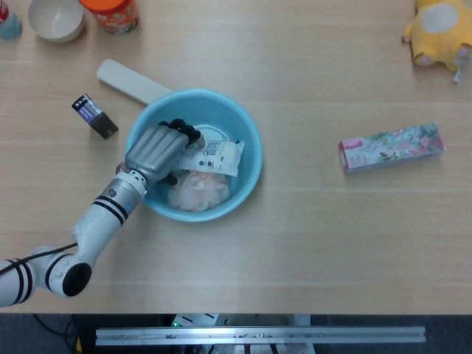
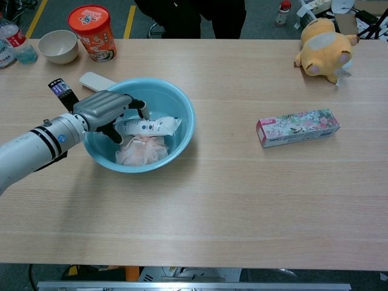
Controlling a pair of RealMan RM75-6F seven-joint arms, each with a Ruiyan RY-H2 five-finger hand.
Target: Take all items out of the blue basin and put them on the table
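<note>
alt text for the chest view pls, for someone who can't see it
The robot's left hand grips a white packet inside a blue basin, above a pink mesh puff. A floral box lies on the wooden table.

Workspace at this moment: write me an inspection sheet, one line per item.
Surface: light wooden table, no spills seen.
Job's things: blue basin holds a white packet lying over a pinkish mesh bundle; both inside the basin.
Clutter: floral box, yellow plush toy, white bowl, orange tub, water bottle, white flat bar partly under the basin's rim, small dark pack.
Hands: left hand inside the basin, fingers curled on the packet's end; right hand not in view.
Cables: dark cable by the left arm.
Surroundings: person standing behind the table, yellow floor line.
</note>
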